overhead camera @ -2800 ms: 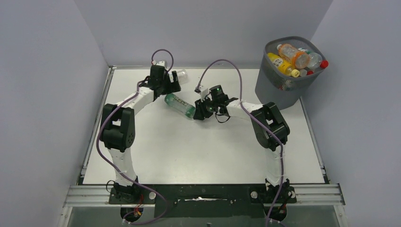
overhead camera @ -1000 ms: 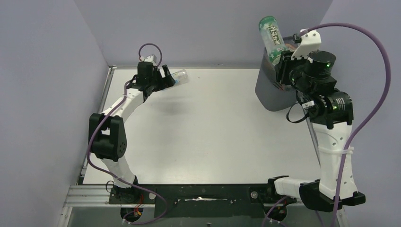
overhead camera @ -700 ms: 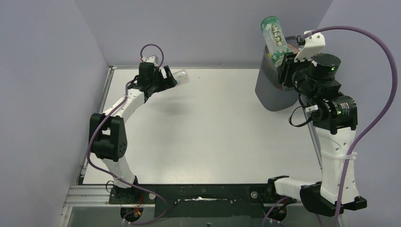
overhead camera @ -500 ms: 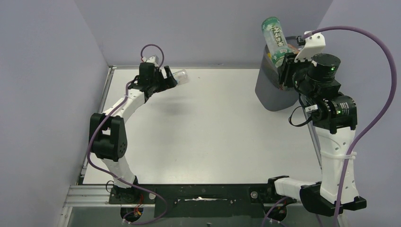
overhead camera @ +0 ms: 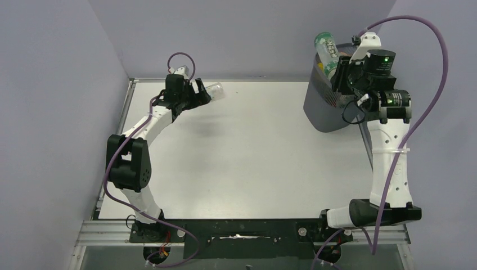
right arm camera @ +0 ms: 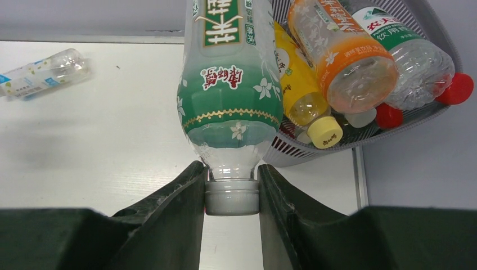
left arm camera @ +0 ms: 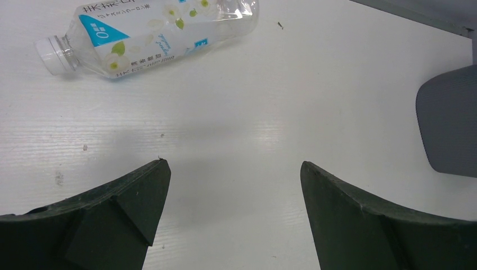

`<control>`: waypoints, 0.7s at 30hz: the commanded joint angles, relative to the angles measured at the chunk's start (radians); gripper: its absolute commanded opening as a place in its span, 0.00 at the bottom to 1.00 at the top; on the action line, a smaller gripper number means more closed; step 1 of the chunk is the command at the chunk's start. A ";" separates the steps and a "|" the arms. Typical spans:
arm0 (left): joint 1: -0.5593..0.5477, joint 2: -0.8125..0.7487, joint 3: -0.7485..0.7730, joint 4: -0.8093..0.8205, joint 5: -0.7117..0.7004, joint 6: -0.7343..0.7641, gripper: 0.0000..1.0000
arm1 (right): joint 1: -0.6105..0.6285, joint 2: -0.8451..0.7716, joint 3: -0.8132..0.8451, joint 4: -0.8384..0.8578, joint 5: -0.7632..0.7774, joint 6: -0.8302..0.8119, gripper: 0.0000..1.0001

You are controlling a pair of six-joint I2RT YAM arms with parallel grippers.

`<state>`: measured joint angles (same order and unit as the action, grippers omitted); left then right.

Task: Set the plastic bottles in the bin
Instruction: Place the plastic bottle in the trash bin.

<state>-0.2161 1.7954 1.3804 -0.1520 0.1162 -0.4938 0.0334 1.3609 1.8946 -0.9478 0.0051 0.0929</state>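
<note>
One green-label bottle (right arm camera: 233,84), clenched at its cap by our right end effector (right arm camera: 232,180); long axis points away from it, reaching the rim of the bin (right arm camera: 315,149).

In the right wrist view the green-labelled bottle (right arm camera: 233,84) runs off the top edge, its base unseen, and the wire-mesh bin (right arm camera: 315,151) is cut off at upper right. The left wrist view's top edge clips the blue-labelled bottle (left arm camera: 152,34). From above, the right arm (overhead camera: 387,152) hides most of the bin's contents.
</note>
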 commanded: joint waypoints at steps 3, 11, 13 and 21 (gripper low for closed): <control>0.002 -0.031 0.017 0.058 0.021 0.003 0.87 | -0.080 0.049 0.090 -0.005 -0.092 0.046 0.23; 0.003 -0.029 0.022 0.059 0.025 0.002 0.87 | -0.233 0.109 0.094 -0.014 -0.278 0.091 0.23; 0.001 -0.030 0.020 0.058 0.023 0.002 0.87 | -0.254 0.122 0.100 -0.013 -0.307 0.100 0.24; 0.001 -0.030 0.015 0.063 0.024 -0.002 0.87 | -0.272 0.182 0.109 -0.011 -0.384 0.110 0.25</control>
<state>-0.2161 1.7954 1.3804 -0.1516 0.1287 -0.4938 -0.2352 1.5352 1.9659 -0.9905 -0.3099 0.1875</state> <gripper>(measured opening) 0.869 0.342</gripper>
